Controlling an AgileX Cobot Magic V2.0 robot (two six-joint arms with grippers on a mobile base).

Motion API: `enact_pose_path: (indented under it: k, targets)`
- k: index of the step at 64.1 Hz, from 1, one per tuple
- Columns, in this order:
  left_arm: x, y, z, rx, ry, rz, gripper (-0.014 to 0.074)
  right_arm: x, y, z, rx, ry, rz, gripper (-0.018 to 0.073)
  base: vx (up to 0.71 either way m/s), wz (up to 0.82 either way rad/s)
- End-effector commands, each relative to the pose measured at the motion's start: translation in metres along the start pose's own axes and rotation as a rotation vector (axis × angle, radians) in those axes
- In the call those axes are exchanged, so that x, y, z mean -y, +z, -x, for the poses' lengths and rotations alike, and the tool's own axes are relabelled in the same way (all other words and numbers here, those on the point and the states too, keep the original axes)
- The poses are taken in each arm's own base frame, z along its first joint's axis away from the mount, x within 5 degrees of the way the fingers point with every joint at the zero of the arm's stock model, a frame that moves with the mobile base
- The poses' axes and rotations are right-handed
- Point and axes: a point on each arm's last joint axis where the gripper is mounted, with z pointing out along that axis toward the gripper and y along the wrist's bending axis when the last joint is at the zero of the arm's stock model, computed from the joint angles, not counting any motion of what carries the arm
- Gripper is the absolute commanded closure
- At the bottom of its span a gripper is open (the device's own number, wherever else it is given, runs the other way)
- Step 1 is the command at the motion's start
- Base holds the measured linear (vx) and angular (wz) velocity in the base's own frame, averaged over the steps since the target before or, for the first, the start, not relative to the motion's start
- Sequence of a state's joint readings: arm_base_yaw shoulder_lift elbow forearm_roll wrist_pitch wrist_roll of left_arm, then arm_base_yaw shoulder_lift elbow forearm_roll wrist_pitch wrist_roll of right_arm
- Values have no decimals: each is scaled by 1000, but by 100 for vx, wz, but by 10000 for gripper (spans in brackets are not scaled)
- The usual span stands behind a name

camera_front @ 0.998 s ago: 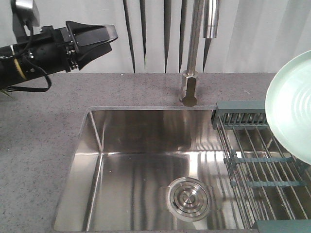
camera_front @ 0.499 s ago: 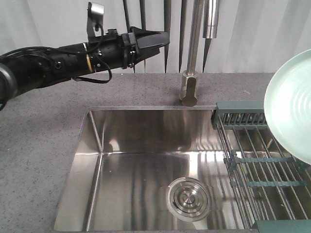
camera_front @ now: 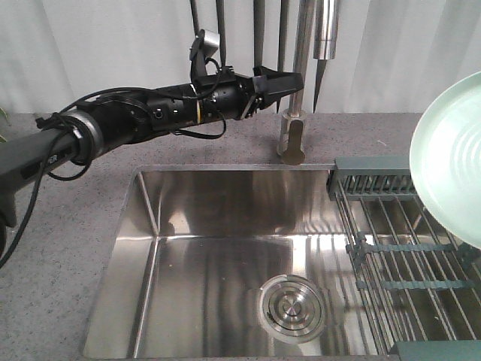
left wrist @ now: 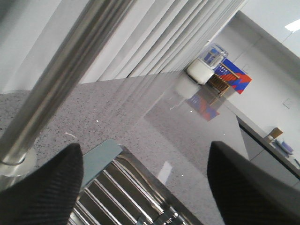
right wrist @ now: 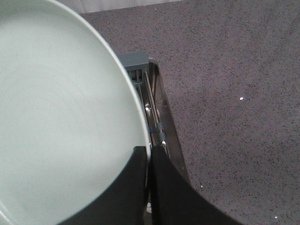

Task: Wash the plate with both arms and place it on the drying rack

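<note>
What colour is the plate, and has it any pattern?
The plate is pale mint green with no visible pattern; the front-facing view shows it best.

A kitchen: steel sink (camera_front: 210, 256), faucet (camera_front: 291, 139), drying rack (camera_front: 398, 247), speckled grey countertop (camera_front: 68, 226).

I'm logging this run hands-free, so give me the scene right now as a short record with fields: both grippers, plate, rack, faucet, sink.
left gripper: open, holding nothing, right beside the faucet stem
right gripper: shut on the plate rim
plate: upright, over the right part of the rack; contact with the wires unclear
drying rack: spans the sink's right end
faucet: behind the sink, no water visible
sink: steel basin, round drain in its floor
</note>
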State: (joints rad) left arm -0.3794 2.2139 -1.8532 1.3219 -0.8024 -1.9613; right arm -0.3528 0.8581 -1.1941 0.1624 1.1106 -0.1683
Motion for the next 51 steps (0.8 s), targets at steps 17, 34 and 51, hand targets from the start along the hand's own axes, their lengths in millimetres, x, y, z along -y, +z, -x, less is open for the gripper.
enact_pose_path:
  k: [17, 34, 51]
  targets:
    - [27, 17, 9, 77, 57, 23, 58, -1, -9, 13, 115, -6, -5, 566, 0, 0]
    - [25, 24, 3, 80, 69, 65, 58, -2, -9, 13, 117, -2, 5, 566, 0, 0]
    - [27, 24, 2, 72, 74, 45, 58, -3, -9, 13, 119, 3, 18, 566, 0, 0]
